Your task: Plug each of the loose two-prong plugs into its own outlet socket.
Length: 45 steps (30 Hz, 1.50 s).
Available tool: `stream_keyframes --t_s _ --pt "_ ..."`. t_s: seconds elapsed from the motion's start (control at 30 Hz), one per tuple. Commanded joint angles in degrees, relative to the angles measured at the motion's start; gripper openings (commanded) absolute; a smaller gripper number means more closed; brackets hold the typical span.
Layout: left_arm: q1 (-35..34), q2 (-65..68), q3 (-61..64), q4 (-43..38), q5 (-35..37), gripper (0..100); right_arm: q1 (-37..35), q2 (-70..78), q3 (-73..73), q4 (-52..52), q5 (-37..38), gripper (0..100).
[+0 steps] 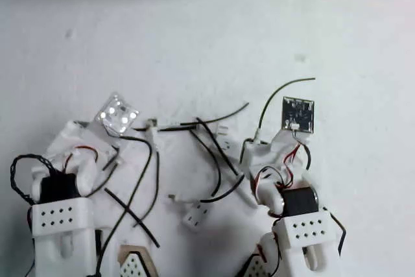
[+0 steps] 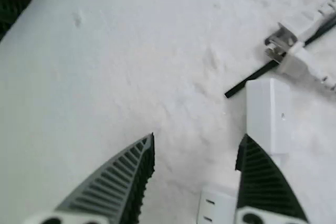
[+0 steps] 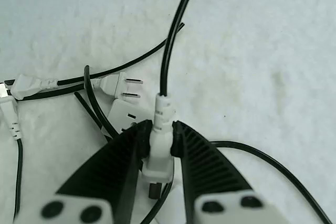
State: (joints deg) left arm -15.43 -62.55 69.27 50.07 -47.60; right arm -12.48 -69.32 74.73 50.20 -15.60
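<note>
Gripping a white moulded plastic plug [image 3: 158,153] by its smooth body with the right gripper [image 3: 157,127], ribbed black jaws closed tight on it, glossy black cord [image 3: 170,40] curving away over the pale, faintly dimpled table [image 3: 273,35]. Flanked closely by a second white plug with bare metal prongs [image 3: 113,85] and a boxy white slotted socket block [image 3: 123,113]. Hovering with the left gripper [image 2: 197,140] spread wide and empty, just beside a smooth white rectangular plastic block [image 2: 268,114].
</note>
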Motion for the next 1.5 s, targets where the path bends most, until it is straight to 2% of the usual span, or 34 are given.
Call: stream_keyframes --t_s 0.0,0.1,0.4,0.57,0.8,0.93,1.07,1.27,1.47 --pt "-1.1 -0.84 4.75 -12.48 0.09 24 -0.22 -0.66 -0.35 -1.01 0.09 1.7" --pt "-1.1 -0.84 6.86 -15.91 0.18 24 -0.22 -0.66 -0.35 -1.01 0.09 1.7" --pt "-0.84 1.45 6.51 -16.44 3.16 24 -0.22 -0.66 -0.35 -0.92 0.0 1.7" --pt "-1.1 14.81 -1.67 -15.91 3.52 24 -0.22 -0.66 -0.35 -0.84 -0.09 1.7" --pt "-0.75 39.08 -17.85 -7.91 4.13 24 -0.22 -0.66 -0.35 -0.84 -0.09 1.7" --pt "-0.22 46.81 -21.01 -7.3 4.04 24 -0.22 -0.66 -0.35 -0.92 0.09 1.7" --pt "3.56 48.31 -20.13 -6.42 4.13 20 -0.22 -0.66 -0.35 -0.92 0.09 1.7" --pt "12.79 48.22 -19.87 0.0 4.66 13 -1.71 -0.66 0.0 -0.92 0.09 1.7" --pt "14.02 47.25 -19.96 -0.09 7.38 12 -1.71 -1.1 0.53 -1.01 0.18 1.7"
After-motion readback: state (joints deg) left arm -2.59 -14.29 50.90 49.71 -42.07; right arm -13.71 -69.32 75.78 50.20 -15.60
